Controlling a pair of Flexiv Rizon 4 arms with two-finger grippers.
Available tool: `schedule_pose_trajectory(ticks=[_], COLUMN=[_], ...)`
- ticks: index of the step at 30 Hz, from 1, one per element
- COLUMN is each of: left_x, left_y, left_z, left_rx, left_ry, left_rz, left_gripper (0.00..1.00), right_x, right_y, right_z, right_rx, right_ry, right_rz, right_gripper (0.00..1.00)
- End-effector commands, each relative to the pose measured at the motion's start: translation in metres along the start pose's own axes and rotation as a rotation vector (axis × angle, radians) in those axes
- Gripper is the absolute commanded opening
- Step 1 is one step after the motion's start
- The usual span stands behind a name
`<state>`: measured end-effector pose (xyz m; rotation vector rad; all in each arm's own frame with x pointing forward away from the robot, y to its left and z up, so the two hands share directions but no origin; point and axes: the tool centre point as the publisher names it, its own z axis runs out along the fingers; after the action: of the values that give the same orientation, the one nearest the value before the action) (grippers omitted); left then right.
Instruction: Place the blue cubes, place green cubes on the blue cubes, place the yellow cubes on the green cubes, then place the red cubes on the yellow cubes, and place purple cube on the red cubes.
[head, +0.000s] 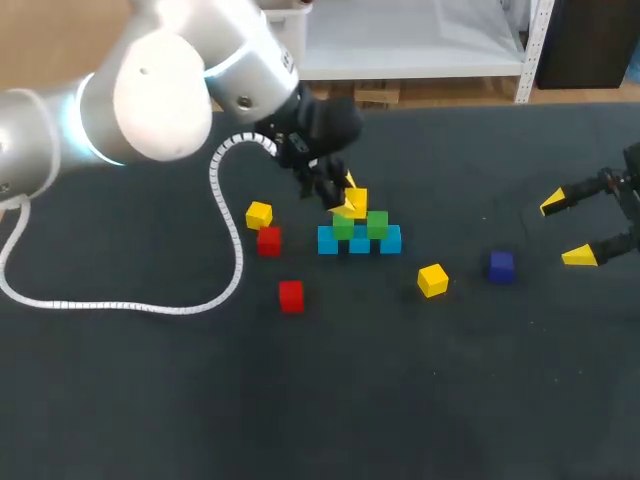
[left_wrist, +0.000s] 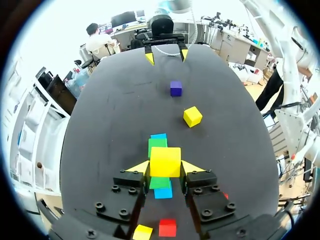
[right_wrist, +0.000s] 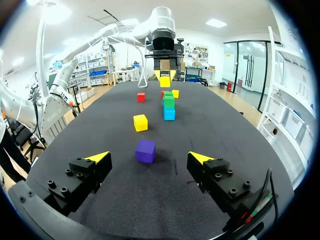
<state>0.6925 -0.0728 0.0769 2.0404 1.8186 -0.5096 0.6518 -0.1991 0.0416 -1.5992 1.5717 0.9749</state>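
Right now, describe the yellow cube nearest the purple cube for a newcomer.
Find the blue-and-green cube stack mid-table. On its right, short of the purple cube, lies the yellow cube. The other loose yellow cube neighbours red cubes.

A black, matte table (head: 450, 400) fills most of the head view. Past its far edge a white shelf (head: 400, 40) stands on a light wooden floor (head: 450, 92), with a dark cabinet (head: 585, 45) just beside it. In the right wrist view the ceiling is white with bright lights (right_wrist: 216, 23). Glass doors (right_wrist: 247, 65) stand in the far wall, and white racks (right_wrist: 292, 115) line the side near the table.
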Motion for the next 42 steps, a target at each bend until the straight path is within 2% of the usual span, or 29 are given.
schedule_pose_trajectory(ticks=[1, 5, 9, 14, 42], left_x=[0.0, 0.0, 0.002, 0.0, 0.002], left_y=[0.007, 0.01, 0.012, 0.013, 0.015], left_z=[0.009, 0.015, 0.019, 0.022, 0.023], left_rx=[0.011, 0.008, 0.015, 0.013, 0.005], left_ry=[-0.002, 0.017, -0.01, 0.002, 0.022], left_rz=[-0.002, -0.003, -0.036, -0.035, -0.059], left_gripper=[0.0, 0.0, 0.0, 0.0, 0.0], right_x=[0.0, 0.0, 0.0, 0.0, 0.0], right_y=[0.0, 0.0, 0.0, 0.0, 0.0], right_z=[0.0, 0.0, 0.0, 0.0, 0.0], right_rx=[0.0, 0.0, 0.0, 0.0, 0.0], right_ry=[-0.001, -0.001, -0.001, -0.001, -0.001], right_rz=[-0.001, -0.001, -0.001, -0.001, -0.001], right_gripper=[1.0, 1.0, 1.0, 1.0, 1.0])
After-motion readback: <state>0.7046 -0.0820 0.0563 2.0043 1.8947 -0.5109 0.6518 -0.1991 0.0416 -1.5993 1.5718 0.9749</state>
